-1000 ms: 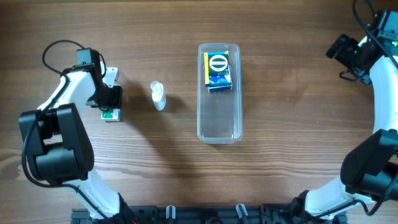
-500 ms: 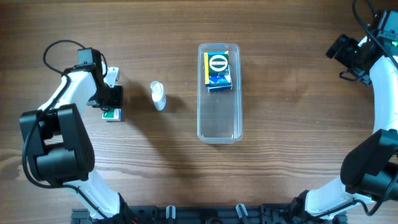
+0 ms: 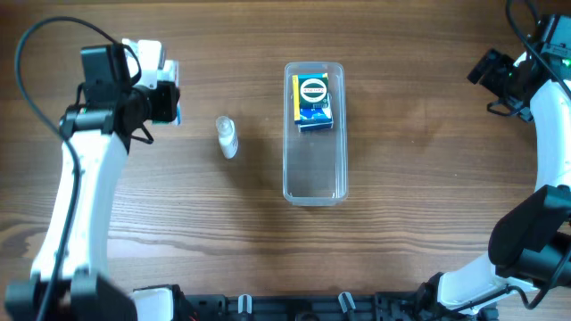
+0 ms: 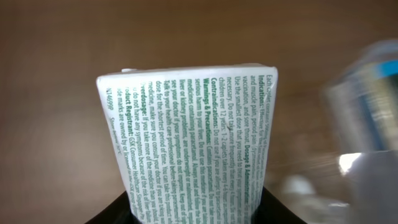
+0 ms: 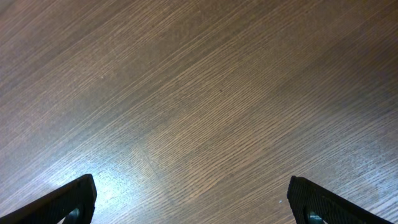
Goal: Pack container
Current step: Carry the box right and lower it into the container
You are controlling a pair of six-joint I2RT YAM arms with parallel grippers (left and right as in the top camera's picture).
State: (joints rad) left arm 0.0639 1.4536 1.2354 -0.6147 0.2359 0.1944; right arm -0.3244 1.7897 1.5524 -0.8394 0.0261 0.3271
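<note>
The container [image 3: 314, 169], a long clear tub, lies at the table's middle with a blue box [image 3: 313, 100] in its far end. My left gripper [image 3: 168, 104] hangs above the table at the far left, shut on a white box with green print [image 4: 193, 137]. That box fills the left wrist view, with the jaws pressed against both its sides [image 4: 196, 211]. A small clear bottle [image 3: 227, 136] lies between this gripper and the container. My right gripper [image 3: 493, 74] is at the far right, open over bare wood [image 5: 193, 202] with nothing between its fingers.
The wooden table [image 3: 419, 178] spreads around the container. The right arm's base and cables [image 3: 535, 241] stand along the right edge. A blurred clear shape [image 4: 367, 106] shows at the right of the left wrist view.
My left gripper has lifted the white box off the table and risen towards the far edge. The right arm, bottle and container have not moved.
</note>
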